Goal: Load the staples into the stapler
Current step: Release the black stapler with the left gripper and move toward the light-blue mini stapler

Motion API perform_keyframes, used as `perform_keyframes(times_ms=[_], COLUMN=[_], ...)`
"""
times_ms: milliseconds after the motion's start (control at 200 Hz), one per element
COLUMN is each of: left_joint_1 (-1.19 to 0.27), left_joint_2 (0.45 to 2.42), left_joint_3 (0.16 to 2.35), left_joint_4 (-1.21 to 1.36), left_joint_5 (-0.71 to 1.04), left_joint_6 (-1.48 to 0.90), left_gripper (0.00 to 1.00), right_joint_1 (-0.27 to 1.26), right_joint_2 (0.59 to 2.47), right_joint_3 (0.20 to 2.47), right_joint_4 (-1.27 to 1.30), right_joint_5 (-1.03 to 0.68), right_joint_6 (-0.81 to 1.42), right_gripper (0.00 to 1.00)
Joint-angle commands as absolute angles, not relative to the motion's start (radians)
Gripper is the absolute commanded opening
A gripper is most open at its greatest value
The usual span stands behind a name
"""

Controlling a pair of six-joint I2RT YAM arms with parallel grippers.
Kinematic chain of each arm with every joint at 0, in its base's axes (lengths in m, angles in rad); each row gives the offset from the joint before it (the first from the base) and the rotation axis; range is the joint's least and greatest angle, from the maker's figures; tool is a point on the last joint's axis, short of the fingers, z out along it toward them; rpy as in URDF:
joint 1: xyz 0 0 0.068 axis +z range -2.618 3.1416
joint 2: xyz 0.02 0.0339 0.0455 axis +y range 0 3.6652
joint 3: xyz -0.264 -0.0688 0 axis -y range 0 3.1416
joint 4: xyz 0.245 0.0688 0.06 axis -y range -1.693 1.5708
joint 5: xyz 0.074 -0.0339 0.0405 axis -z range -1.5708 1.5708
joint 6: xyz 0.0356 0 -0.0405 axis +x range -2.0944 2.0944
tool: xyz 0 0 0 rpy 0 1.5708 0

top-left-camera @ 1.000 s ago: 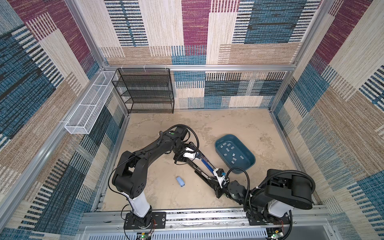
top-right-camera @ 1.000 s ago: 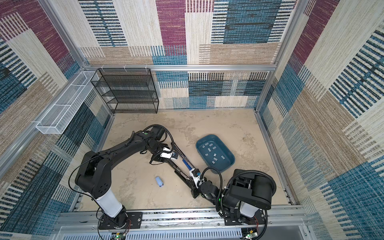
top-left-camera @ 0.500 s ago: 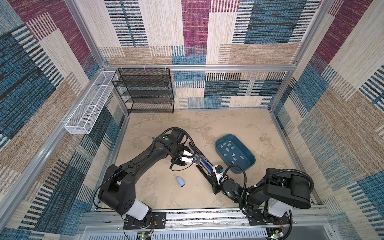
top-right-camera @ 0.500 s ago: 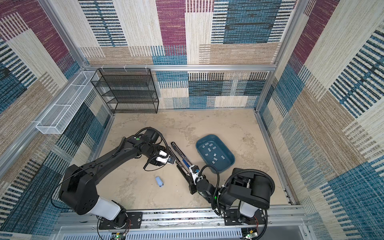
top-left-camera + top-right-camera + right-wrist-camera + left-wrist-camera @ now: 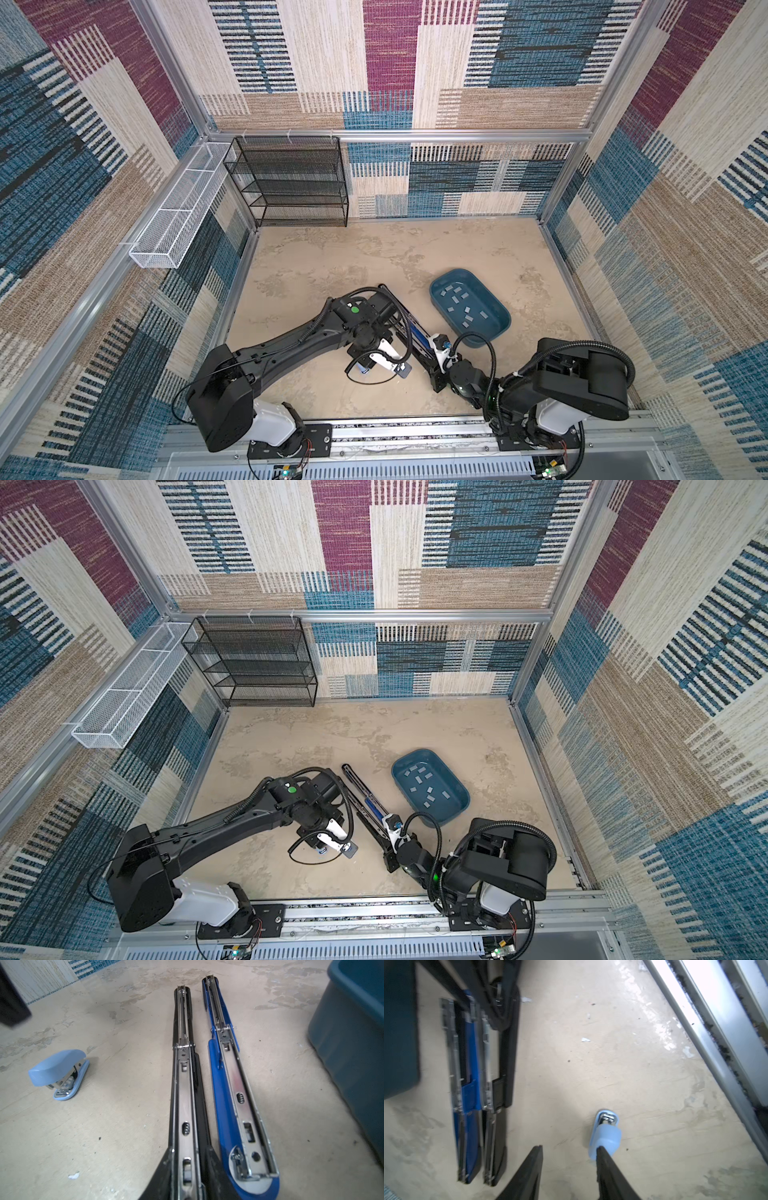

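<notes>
Two long staplers lie opened flat side by side, a black stapler and a blue stapler. My right gripper straddles the black one's near end. Its fingers sit tight against the sides, and contact is unclear. A small light-blue stapler stands alone on the floor. Above it my left gripper is open and empty, with one fingertip overlapping the small stapler's rear. The staples are scattered in a teal bin.
The teal bin stands right next to the blue stapler. A black mesh shelf is at the back left and a white wire basket hangs on the left wall. A metal rail runs along the front edge.
My left gripper has swung from over the long staplers toward the front, to above the small light-blue stapler. The long staplers' near ends have not visibly moved.
</notes>
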State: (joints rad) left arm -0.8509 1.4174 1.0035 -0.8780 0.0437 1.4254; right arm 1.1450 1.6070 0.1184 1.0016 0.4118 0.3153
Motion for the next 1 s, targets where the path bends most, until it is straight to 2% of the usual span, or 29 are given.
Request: perform_keyframes(times_ms=[0,140,296,451,811,992], left_joint_1=[-0.871,-0.888,-0.887,-0.884,-0.883,-0.874], left_joint_2=[1.405,1.405,1.406,1.425,1.303,1.337], left_joint_3=[0.935,0.945,0.865,0.901,0.808,0.782], left_joint_4=[-0.781,-0.778,-0.72,-0.772,-0.731,-0.699], left_joint_5=[-0.019,-0.029,-0.123,-0.112,-0.127,-0.16], left_joint_6=[1.431,1.419,1.48,1.444,1.471,1.478], left_gripper=[0.5,0.5,0.53,0.52,0.59,0.58], right_joint_1=[1.146,1.146,1.146,1.146,1.146,1.146], right_joint_2=[1.629,1.662,1.673,1.692,1.692,1.654], right_joint_3=[0.131,0.178,0.186,0.203,0.192,0.153], right_joint_4=[1.042,0.994,0.992,0.977,0.996,1.012], right_joint_5=[0.398,0.397,0.421,0.43,0.41,0.41], right_joint_6=[0.315,0.319,0.326,0.346,0.346,0.352], right_gripper=[0.31,0.31,0.35,0.35,0.45,0.54])
